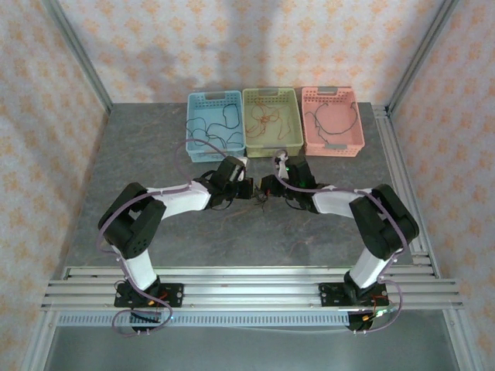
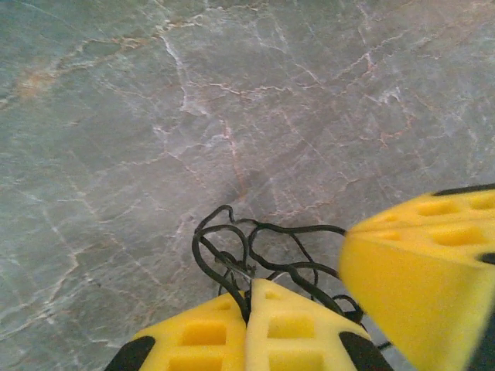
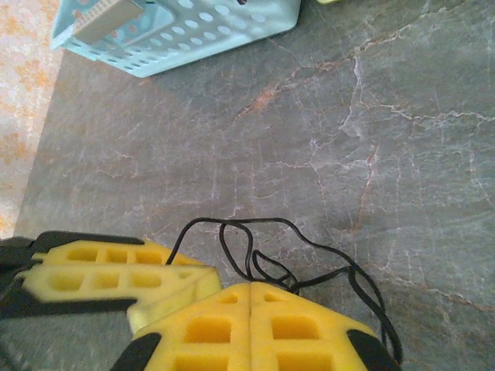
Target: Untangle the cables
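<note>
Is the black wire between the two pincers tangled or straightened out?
Tangled. The black cable loops over itself in a bunch, with the left pincer and right pincer both shut on it.

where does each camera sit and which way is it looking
top external: above, behind both arms, looking down on them, the table and three baskets
left wrist: on the left wrist, looking down past its shut left fingers at the black cable
right wrist: on the right wrist, looking down past its shut right fingers
shared: both wrist views show the black cable
</note>
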### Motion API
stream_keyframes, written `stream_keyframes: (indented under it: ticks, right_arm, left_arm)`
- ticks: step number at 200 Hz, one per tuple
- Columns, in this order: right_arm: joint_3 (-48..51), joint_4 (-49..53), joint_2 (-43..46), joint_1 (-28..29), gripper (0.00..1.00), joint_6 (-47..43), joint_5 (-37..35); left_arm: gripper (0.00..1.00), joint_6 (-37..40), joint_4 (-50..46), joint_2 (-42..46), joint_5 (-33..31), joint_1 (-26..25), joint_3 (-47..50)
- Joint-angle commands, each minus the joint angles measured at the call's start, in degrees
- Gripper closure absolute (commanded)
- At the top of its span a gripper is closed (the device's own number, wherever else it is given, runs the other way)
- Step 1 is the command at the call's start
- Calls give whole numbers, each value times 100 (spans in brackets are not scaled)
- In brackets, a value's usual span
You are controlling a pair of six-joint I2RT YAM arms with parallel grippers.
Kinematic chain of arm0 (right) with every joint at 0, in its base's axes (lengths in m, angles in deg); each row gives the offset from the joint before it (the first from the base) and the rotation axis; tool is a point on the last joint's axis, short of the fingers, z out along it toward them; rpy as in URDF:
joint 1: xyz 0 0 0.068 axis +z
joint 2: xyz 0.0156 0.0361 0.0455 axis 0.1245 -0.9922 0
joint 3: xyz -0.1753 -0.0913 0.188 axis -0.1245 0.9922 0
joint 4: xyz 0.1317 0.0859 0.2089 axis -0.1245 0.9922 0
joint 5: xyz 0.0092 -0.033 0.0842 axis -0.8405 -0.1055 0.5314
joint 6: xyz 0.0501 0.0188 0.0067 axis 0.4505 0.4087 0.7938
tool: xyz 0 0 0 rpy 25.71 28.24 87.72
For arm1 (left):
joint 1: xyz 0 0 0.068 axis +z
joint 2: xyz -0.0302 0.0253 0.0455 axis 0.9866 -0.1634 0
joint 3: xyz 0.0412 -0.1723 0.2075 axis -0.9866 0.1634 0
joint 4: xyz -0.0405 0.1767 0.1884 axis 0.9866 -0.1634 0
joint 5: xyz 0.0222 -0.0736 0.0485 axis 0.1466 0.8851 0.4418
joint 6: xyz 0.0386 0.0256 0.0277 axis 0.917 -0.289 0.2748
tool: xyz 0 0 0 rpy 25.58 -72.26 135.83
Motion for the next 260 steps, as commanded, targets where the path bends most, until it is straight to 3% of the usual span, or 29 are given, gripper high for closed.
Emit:
stream_keyframes:
  ticks: [1, 21, 41, 85, 129, 181, 260]
  right_arm:
    - [384, -750, 600, 14, 92, -117, -373]
    - [826, -1312, 1059, 14, 58, -188, -744]
    - [1140, -1576, 1440, 19, 47, -283, -1140]
    - [1389, -1760, 1749, 18, 46, -388, -1566]
    - [1457, -2233, 1618, 21, 51, -423, -1007]
    - [1296, -2310, 1294, 88, 54, -462, -554]
    - [879, -1913, 720, 211, 55, -552, -208]
  left_arm:
    - [100, 258, -159, 416, -416, -26, -39]
    - [100, 379, 42, 595, -284, -26, 108]
    - [100, 498, 436, 892, -173, -35, 409]
    - [100, 1018, 1823, 1609, 741, -94, 1209]
    - [100, 1665, 2067, 1976, 1159, -236, 1429]
    - [100, 1734, 1828, 2378, 613, -255, 1528]
    - [100, 1212, 1577, 3206, -636, -246, 1800]
